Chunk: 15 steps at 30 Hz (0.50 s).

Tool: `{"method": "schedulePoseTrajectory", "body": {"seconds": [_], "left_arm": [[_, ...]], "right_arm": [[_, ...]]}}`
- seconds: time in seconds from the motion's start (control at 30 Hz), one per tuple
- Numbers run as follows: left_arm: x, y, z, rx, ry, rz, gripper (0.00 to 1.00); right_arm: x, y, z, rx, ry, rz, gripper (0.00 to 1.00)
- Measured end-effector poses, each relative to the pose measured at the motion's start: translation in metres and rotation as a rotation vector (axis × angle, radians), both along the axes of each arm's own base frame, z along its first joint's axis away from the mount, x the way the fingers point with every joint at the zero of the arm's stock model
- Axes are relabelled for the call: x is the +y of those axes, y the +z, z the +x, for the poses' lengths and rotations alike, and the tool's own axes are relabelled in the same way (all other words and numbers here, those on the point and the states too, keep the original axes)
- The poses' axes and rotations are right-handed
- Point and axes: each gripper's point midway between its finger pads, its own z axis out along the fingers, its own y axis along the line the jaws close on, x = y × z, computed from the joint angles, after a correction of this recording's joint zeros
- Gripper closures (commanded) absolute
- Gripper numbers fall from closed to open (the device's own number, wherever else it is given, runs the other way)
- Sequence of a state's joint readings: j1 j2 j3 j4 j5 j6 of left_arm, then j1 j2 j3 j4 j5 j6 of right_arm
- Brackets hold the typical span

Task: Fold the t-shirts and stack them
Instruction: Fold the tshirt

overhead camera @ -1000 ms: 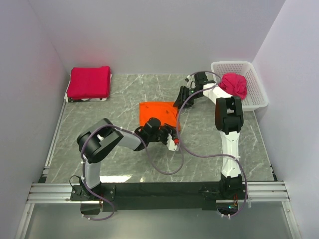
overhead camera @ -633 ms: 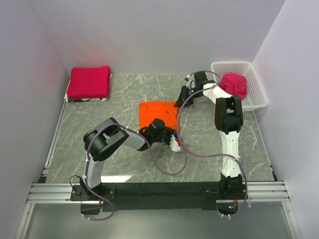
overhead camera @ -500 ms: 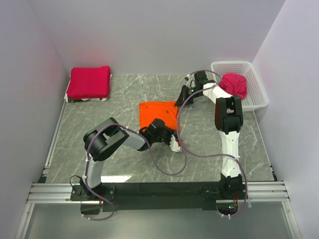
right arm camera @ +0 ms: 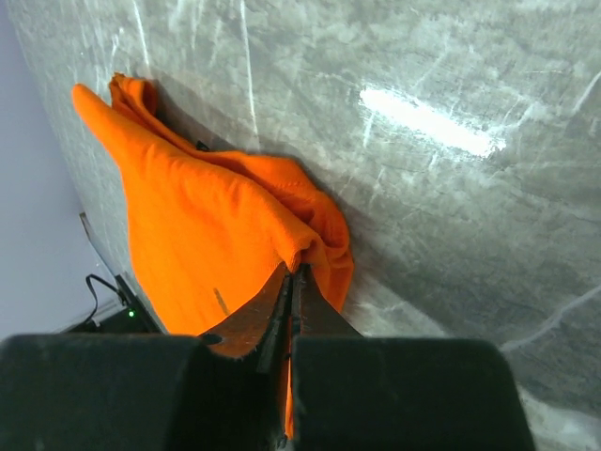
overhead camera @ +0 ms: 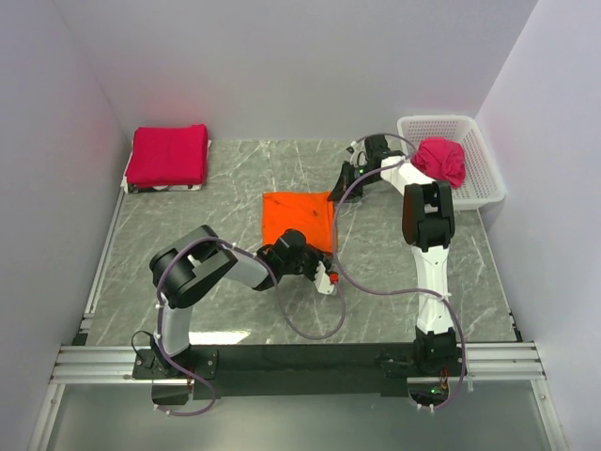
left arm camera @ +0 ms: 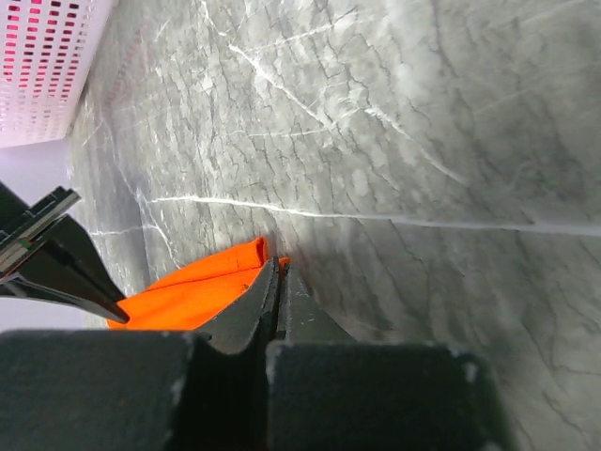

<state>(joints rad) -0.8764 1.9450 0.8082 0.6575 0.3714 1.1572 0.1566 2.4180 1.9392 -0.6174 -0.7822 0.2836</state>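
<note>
We see a grey, white-veined marble table [overhead camera: 188,235] boxed in by plain pale walls [overhead camera: 300,66] on three sides, with an aluminium rail [overhead camera: 300,357] along its 6 o'clock edge. Near the middle lies the orange t-shirt [overhead camera: 293,216], folded to a rough rectangle. At 10 o'clock sits a neat pile of folded crimson-pink shirts [overhead camera: 169,155]. At 2 o'clock a white lattice basket [overhead camera: 474,136] holds a crumpled crimson-pink shirt [overhead camera: 441,160], heaped toward its 8 o'clock side.

The left gripper [left arm camera: 279,274] is at the orange shirt's 5 o'clock corner, its jaws pressed together with the cloth's edge nipped at their tips. The right gripper [right arm camera: 293,274] is at the 1 o'clock corner, jaws likewise closed, pinching a raised fold of orange cloth.

From above, the left gripper's fingers are hidden by the arm's own body, so we read its grip from the wrist camera. The left wrist view shows only a sliver of the orange shirt, and we cannot tell how many layers are caught. We cannot count the shirts in the 10 o'clock pile. A white edge [overhead camera: 129,177] shows beneath it, too small to make out. Loose cables [overhead camera: 310,315] loop across the table toward 6 o'clock.
</note>
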Motion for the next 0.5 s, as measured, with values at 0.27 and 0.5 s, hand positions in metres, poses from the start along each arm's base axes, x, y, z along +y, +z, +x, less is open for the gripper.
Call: {"method": "schedulePoseTrajectory", "body": {"seconds": [0.27, 0.5], "left_arm": [[-0.004, 0.006, -0.010, 0.026, -0.012, -0.032, 0.58], [0.021, 0.090, -0.016, 0.190, 0.029, -0.171, 0.57]], "right_arm": [[0.001, -0.004, 0.002, -0.002, 0.002, 0.007, 0.84], [-0.004, 0.004, 0.007, -0.052, 0.021, -0.012, 0.37]]}}
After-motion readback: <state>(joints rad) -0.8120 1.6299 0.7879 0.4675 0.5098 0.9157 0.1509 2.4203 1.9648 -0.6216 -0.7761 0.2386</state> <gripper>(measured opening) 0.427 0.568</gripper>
